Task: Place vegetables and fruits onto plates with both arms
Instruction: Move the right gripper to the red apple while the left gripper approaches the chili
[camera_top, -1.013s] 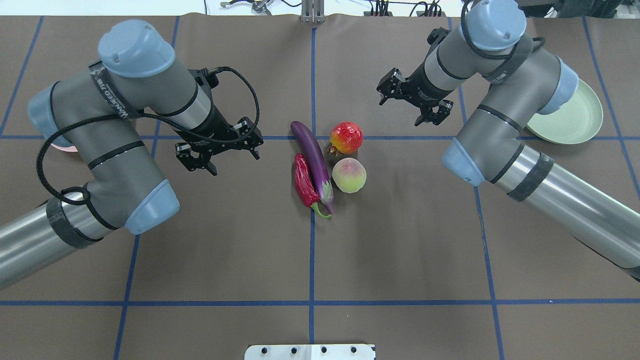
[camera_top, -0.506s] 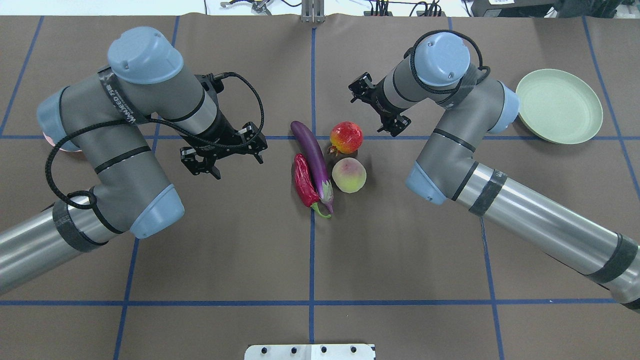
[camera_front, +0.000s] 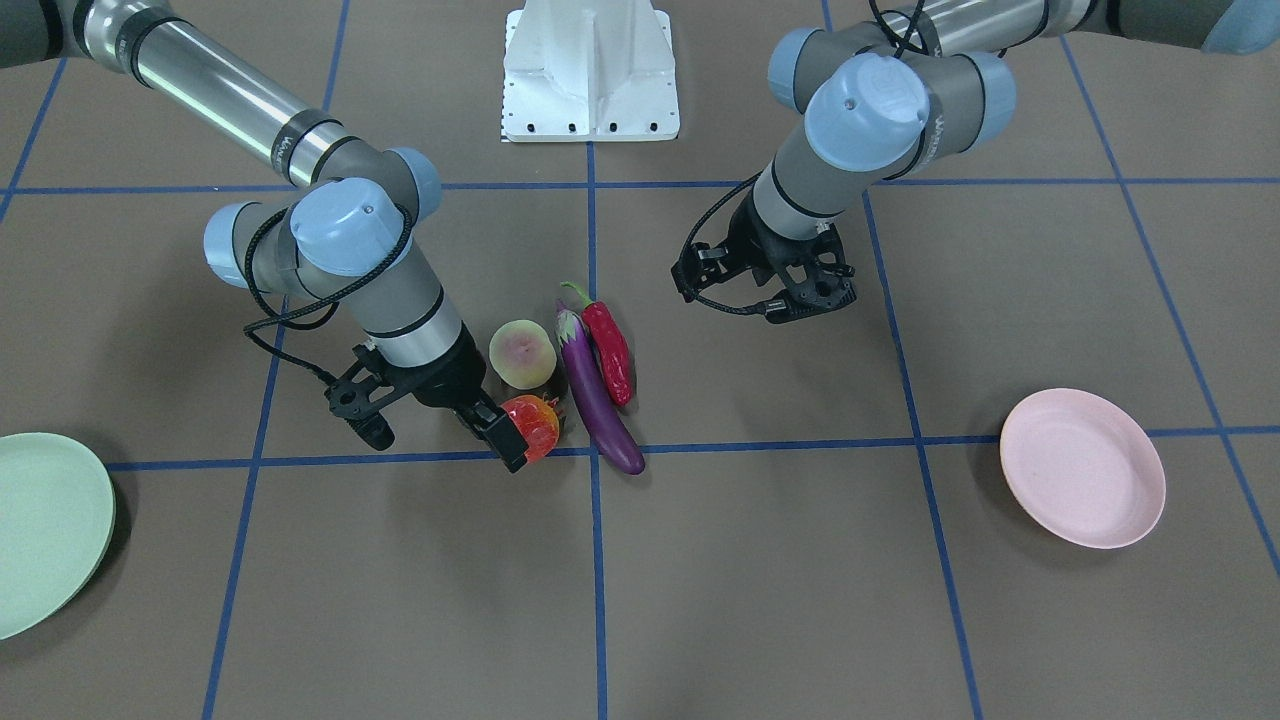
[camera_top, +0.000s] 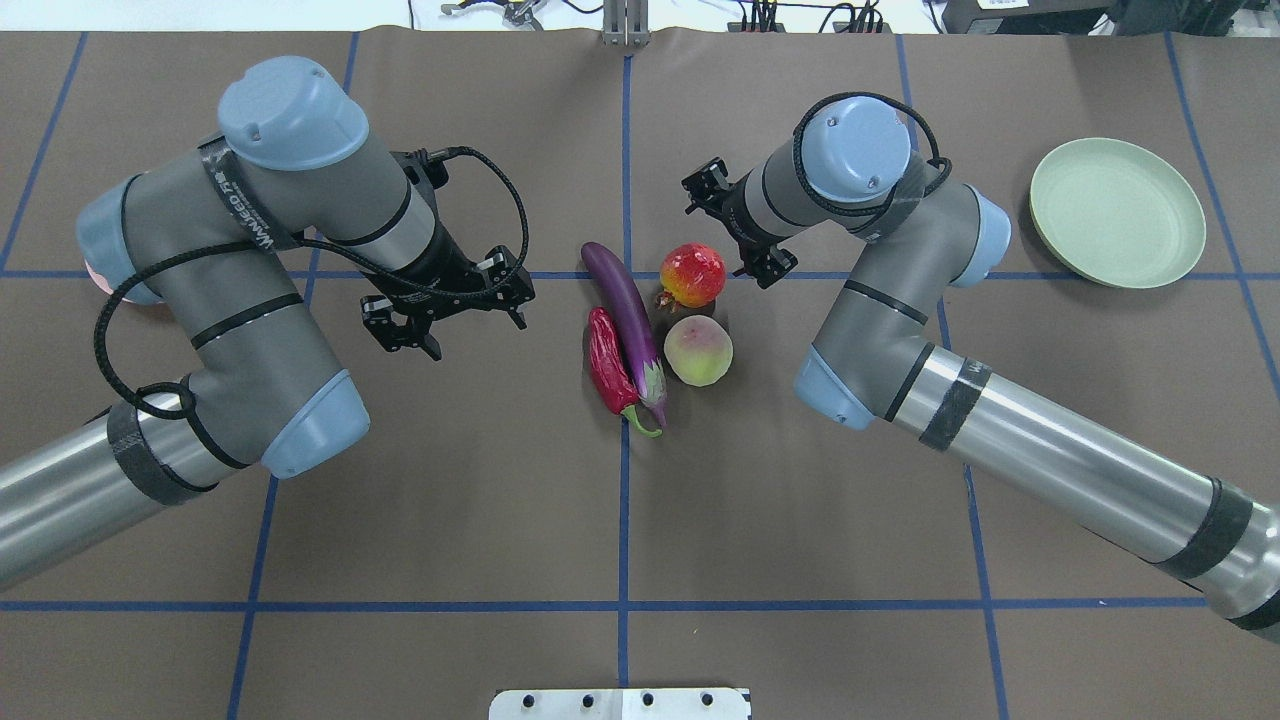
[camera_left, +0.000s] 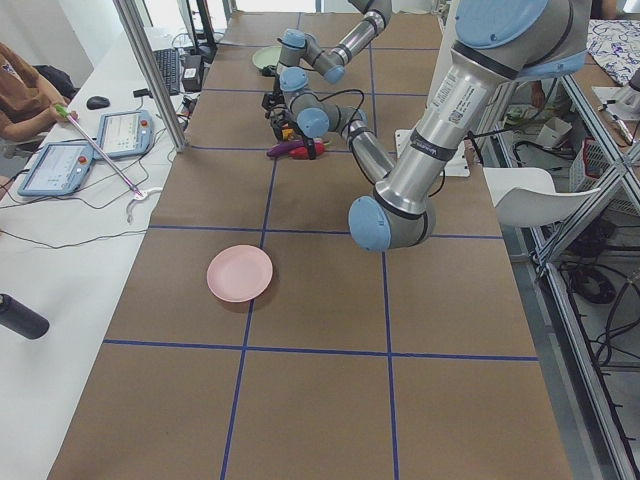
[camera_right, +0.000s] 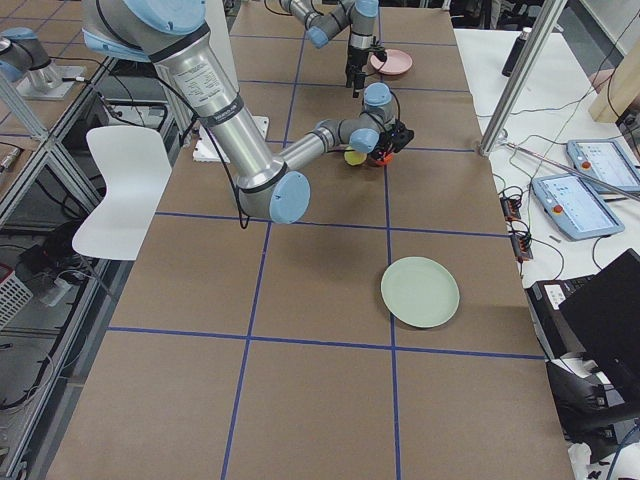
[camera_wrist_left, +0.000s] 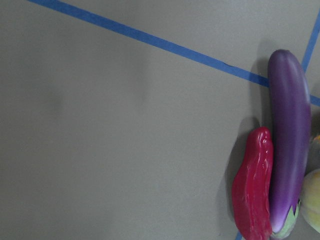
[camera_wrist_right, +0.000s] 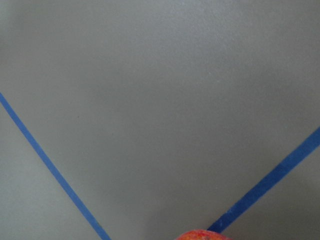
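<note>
Plainly, nothing is on a plate yet: all 4 pieces lie in a tight cluster at the centre of the overhead view, on the brown matte counter (camera_top: 450, 500) crossed by blue tape lines (camera_top: 622, 520). The step in hand looks like the approach to the first picks.

The right gripper (camera_top: 733, 228), fingers spread wide and empty, hangs at the cluster's upper right. 1 finger is just beside the red-orange fruit (camera_top: 692, 274), which does not appear to sit between the fingers. The left gripper (camera_top: 455, 315), fingers also wide and empty, hovers left of centre, apart from the chili pepper (camera_top: 608, 365) and the eggplant (camera_top: 625, 300).

Next, I judge, the right fingers must straddle the fruit before closing. Its likely goal is the mint green plate (camera_top: 1117, 212) at the upper right of the overhead view. The left must close the gap to the vegetables. The pink plate (camera_front: 1083, 468) waits at the lower right of the front-facing view.

The eggplant is long, smooth and glossy, and seems to touch the wrinkled red chili along 1 side, so picking 1 may drag the other. The peach (camera_top: 698, 350) is round and dull-skinned, just beside the eggplant's cap. The red-orange fruit is glossy, mottled and crowned. Both plates are shallow, round and matte.
</note>
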